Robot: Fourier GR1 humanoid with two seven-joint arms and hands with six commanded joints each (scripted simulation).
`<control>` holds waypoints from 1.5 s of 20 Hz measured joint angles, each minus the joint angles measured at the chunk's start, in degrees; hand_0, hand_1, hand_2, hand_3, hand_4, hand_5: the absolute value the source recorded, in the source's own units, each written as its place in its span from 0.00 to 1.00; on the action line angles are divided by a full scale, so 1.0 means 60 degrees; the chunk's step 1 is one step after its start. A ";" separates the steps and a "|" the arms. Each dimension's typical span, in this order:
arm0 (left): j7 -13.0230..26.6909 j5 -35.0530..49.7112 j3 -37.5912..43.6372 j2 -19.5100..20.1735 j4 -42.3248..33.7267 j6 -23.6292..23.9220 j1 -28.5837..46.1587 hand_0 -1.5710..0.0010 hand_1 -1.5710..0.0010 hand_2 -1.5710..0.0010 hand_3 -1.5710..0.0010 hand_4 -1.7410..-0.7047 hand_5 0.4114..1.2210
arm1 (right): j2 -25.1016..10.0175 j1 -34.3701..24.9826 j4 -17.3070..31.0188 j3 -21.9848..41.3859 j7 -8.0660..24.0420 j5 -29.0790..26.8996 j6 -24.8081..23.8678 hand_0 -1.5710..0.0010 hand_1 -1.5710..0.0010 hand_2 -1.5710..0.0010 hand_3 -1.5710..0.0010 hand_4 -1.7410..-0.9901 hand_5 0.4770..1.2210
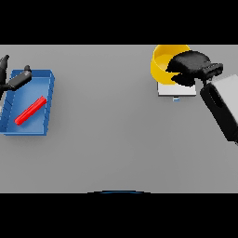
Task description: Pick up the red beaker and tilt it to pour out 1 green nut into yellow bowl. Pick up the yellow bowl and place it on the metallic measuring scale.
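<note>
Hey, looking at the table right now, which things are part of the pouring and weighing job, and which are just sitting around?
Part of the job:
- yellow bowl, held at its rim by the right hand
- metallic scale, under the bowl
- red beaker, lying in the tray

Just lying about:
- blue tray, holding the beaker
- left hand, over the tray's far-left corner

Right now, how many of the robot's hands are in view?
2. The left hand is at the far left, over the blue tray; the right hand is upper right, at the yellow bowl above the scale.
</note>
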 measured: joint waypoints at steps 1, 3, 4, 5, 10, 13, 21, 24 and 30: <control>0.0049 0.0022 0.0052 0.0102 -0.0083 0.0050 0.0051 1.00 1.00 1.00 1.00 0.88 0.45 | -0.0090 -0.0046 0.0396 -0.0019 -0.0346 0.0028 -0.0220 0.00 0.00 0.00 0.25 0.03 1.00; 0.0109 0.0017 0.0025 0.0176 -0.0178 0.0064 0.0150 1.00 1.00 1.00 1.00 0.89 0.45 | 0.0033 -0.0290 0.1238 -0.0022 -0.0439 0.0136 -0.0569 0.00 0.00 0.00 0.25 0.03 1.00; 0.0093 0.0005 0.0000 0.0163 -0.0093 0.0026 0.0202 1.00 1.00 1.00 1.00 0.89 0.44 | 0.0032 -0.0351 0.1608 -0.0034 -0.0567 0.0136 -0.0660 0.00 0.00 0.00 0.23 0.03 1.00; 0.0015 0.0023 0.0059 0.0123 0.0075 -0.0007 0.0144 1.00 1.00 1.00 1.00 0.89 0.43 | 0.0025 -0.0239 0.1854 -0.0014 -0.0633 0.0161 -0.0819 0.00 0.00 0.00 0.22 0.03 1.00; 0.0005 -0.0006 0.0064 0.0159 0.0108 -0.0026 0.0127 1.00 1.00 1.00 1.00 0.90 0.42 | 0.0320 -0.0504 0.3364 0.0105 -0.0987 0.0234 -0.1618 0.00 0.00 0.00 0.10 0.02 1.00; 0.0056 -0.0042 0.0033 0.0100 0.0175 -0.0100 -0.0039 1.00 1.00 1.00 1.00 0.91 0.40 | 0.0668 -0.0749 0.4240 0.0157 -0.1027 0.0323 -0.2082 0.00 0.03 0.00 0.06 0.02 1.00; 0.0065 -0.0002 0.0001 -0.0005 0.0167 -0.0153 -0.0095 1.00 1.00 1.00 1.00 0.90 0.41 | 0.0921 -0.1090 0.5351 0.0233 -0.1223 0.0176 -0.2300 0.02 0.08 0.05 0.35 0.11 1.00; 0.0080 -0.0065 -0.0012 -0.0086 0.0379 -0.0171 -0.0205 1.00 1.00 1.00 1.00 0.89 0.41 | 0.1038 -0.1173 0.5565 0.0105 -0.1052 0.0039 -0.2212 0.38 0.45 0.39 0.51 0.32 0.68; -0.0143 -0.0084 0.0016 -0.0260 0.0807 -0.0279 -0.0336 1.00 1.00 1.00 1.00 0.90 0.41 | 0.1085 -0.1399 0.6086 0.0142 -0.1578 0.0099 -0.2043 0.84 0.86 0.75 0.65 0.47 0.41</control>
